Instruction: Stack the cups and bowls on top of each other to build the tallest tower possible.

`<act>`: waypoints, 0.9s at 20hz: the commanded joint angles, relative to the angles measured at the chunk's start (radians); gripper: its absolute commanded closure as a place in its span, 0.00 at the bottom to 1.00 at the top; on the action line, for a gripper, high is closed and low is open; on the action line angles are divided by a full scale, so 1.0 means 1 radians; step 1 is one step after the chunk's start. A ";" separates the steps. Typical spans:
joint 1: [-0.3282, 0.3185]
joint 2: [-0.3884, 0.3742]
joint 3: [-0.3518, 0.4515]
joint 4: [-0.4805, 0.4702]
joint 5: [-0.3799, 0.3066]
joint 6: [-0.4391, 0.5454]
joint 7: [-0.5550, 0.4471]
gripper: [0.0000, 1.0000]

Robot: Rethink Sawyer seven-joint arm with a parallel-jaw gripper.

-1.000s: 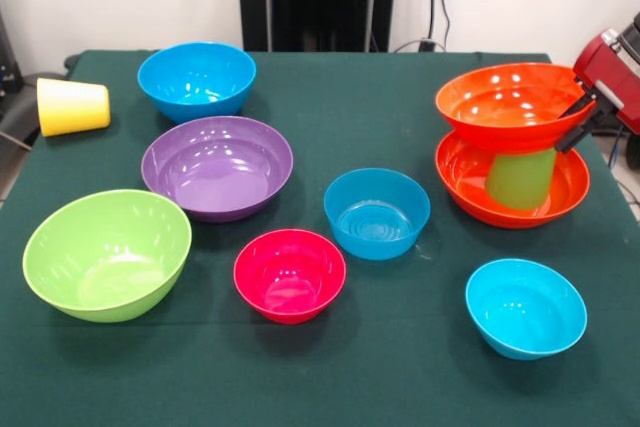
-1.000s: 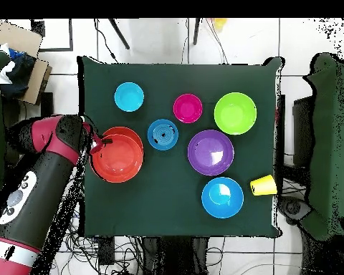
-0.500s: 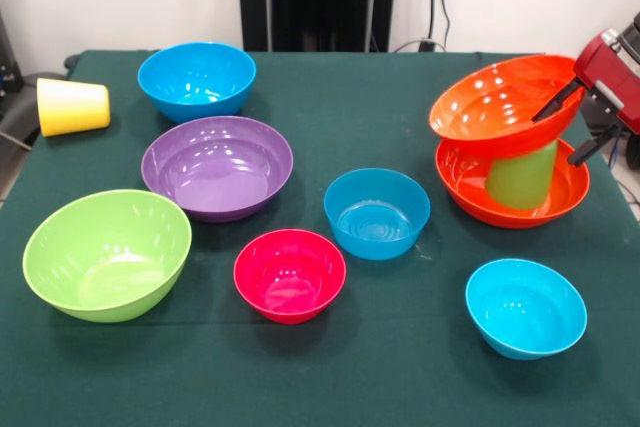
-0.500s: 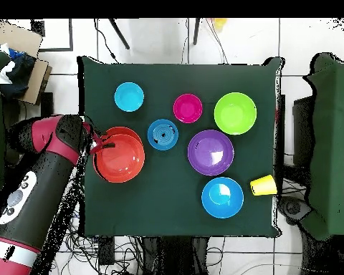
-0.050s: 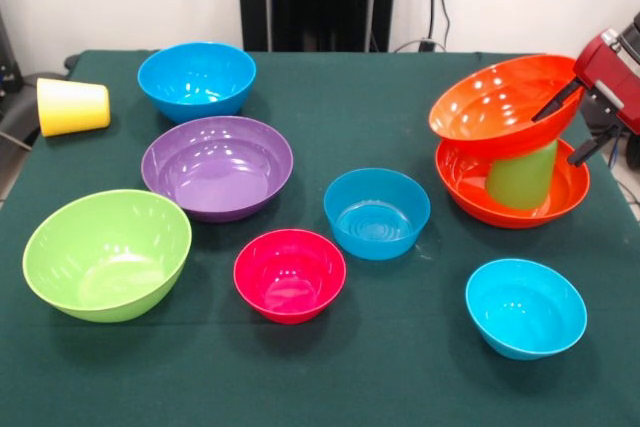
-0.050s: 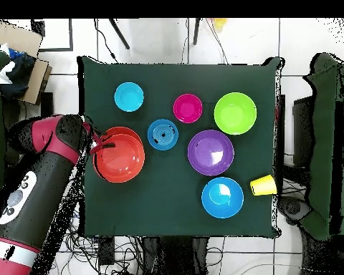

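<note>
Levelling comes first: past the loose bowls on the bench (image 5: 330,367), the tower (image 5: 512,152) stands at the front view's right, an upturned green cup (image 5: 522,179) in the lower orange bowl (image 5: 470,187), the top orange bowl (image 5: 497,102) tilted. The claw (image 5: 575,122), fingers spread, straddles its rim. Compared with a second ago, that bowl has tipped from level.

Tilted orange bowl (image 5: 500,97) on green cup (image 5: 521,177), gripper (image 5: 577,125) spread beside rim
</note>
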 commanded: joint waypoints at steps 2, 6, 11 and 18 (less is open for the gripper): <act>-0.031 -0.016 0.071 0.006 -0.048 0.051 0.090 0.00; -0.028 -0.016 0.068 0.005 -0.046 0.057 0.095 0.00; -0.027 -0.014 0.068 0.006 -0.046 0.053 0.095 0.00; -0.027 -0.014 0.067 0.012 -0.048 0.044 0.092 0.00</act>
